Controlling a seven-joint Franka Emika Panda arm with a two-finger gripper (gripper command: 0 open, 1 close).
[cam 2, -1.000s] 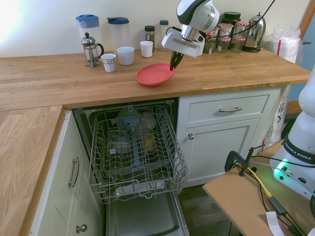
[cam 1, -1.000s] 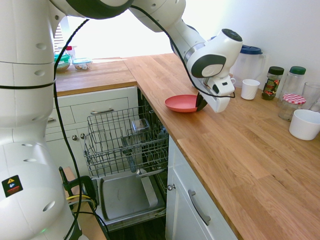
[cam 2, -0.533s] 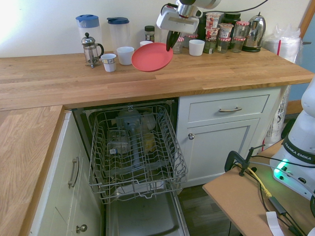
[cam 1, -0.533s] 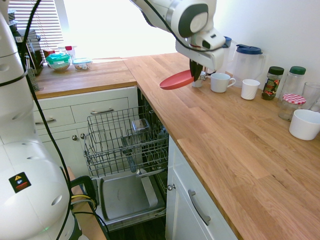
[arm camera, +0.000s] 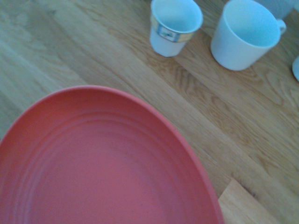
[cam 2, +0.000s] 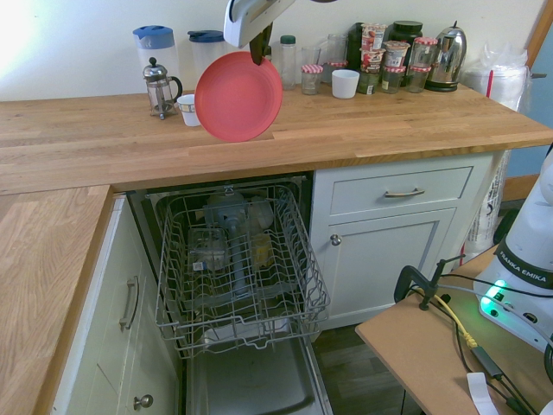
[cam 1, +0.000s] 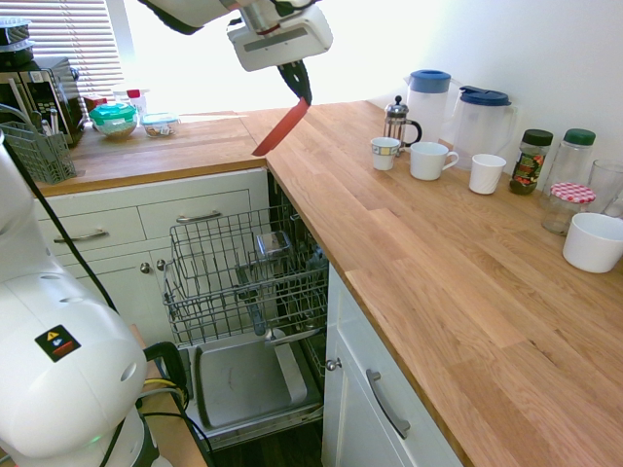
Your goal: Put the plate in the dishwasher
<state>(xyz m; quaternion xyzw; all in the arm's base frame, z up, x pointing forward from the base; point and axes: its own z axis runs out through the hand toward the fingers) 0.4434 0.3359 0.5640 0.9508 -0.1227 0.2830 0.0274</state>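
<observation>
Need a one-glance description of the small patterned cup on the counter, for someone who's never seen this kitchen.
Start at the wooden counter along the back wall and find the glass French press. The patterned cup stands right in front of it, beside a larger plain white mug. It alone has a coloured band around its rim; the others are plain white.

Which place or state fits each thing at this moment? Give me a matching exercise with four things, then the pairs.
Things:
1. plate
2. wire rack
3. French press
4. kettle

Places or states:
A. pulled out of the open dishwasher
B. on the worktop beside a blue-lidded jug
C. held up in the air by its rim, tilted steeply
D. at the far end of the worktop, next to the jars

Pairs: 1-C, 2-A, 3-B, 4-D. The gripper is shut on the plate's upper rim.
</observation>
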